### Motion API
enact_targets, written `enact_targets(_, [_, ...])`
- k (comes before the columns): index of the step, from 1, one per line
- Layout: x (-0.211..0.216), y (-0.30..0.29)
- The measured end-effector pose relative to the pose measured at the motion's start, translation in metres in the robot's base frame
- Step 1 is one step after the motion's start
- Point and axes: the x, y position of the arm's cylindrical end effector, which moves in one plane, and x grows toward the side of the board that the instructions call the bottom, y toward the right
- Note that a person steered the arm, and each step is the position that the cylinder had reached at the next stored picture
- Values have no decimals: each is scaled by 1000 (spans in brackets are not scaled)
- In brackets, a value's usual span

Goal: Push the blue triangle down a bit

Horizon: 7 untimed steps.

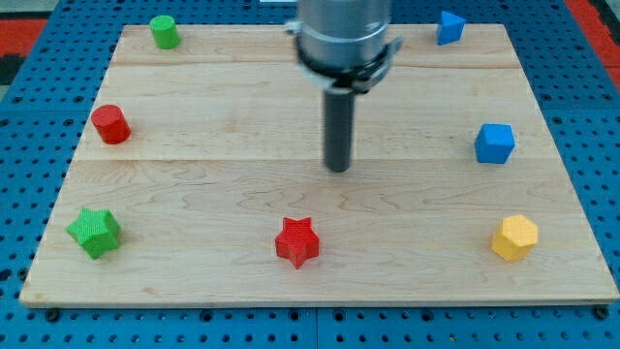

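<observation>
My tip [338,168] rests near the middle of the wooden board [223,155], touching no block. There are no jaws on this arm: it ends in a plain dark rod that holds nothing and can only push.

Taking the tip as the landmark, the blue triangle [449,27] sits well apart from it, up toward the view's top and to the view's right, close to the board's top edge. The blue cube [494,143] lies to the view's right of the tip, at about the same height in the view and near the board's right edge. The yellow hexagonal block [514,237] is lower and farther right of the tip. The red star [297,242] sits below the tip, slightly to the view's left. The green star [95,233] is far left and lower than the tip. The red cylinder [111,124] is far left and a little higher than the tip, and the green cylinder [164,32] is up and left, near the board's top edge.
</observation>
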Motion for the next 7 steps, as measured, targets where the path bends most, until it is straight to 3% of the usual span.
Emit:
enact_targets(1, [-58, 73])
enact_targets(4, [-223, 211])
enact_targets(5, [-243, 256])
enact_targets(7, [-243, 206])
